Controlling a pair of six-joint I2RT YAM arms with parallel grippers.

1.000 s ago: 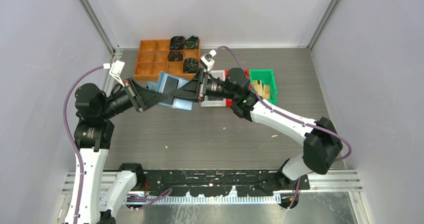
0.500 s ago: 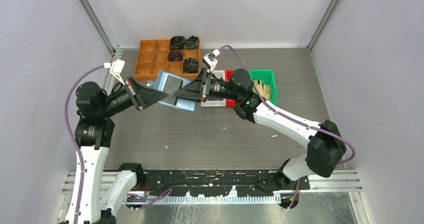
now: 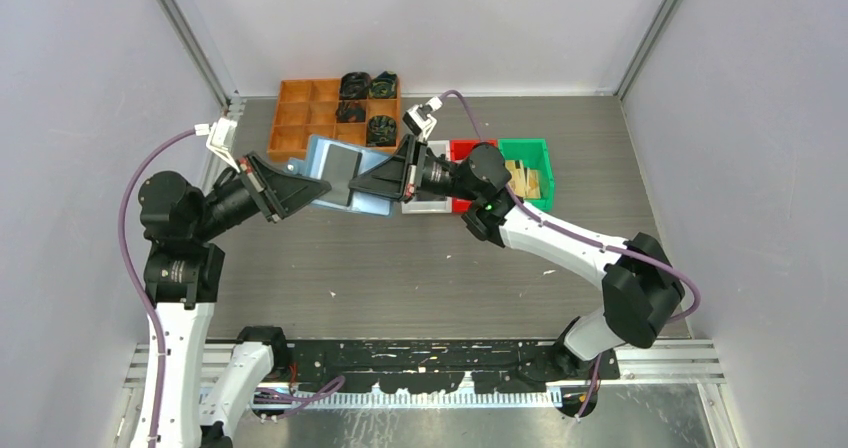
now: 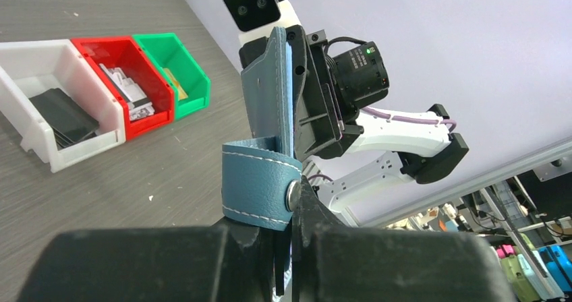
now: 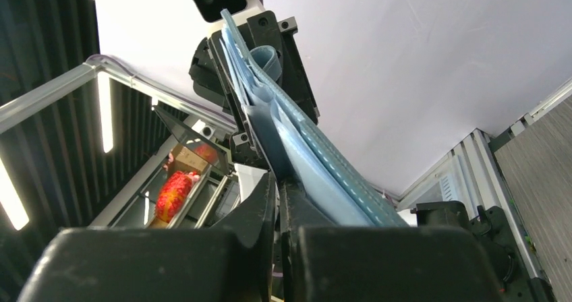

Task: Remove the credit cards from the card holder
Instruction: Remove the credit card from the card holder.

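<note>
Card holder (image 3: 322,158) hangs above the desk (image 3: 450,268), left claw (image 3: 305,183) clamped tight on its tab-loop edge, right claw (image 3: 378,181) pinched shut on the opposite edge at the dark grey card (image 3: 343,173); since that pinch seems to take soft material with the card, pulling may yank it all free.

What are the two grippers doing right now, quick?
Left gripper: shut on the card holder.
Right gripper: shut on the card holder too.
</note>
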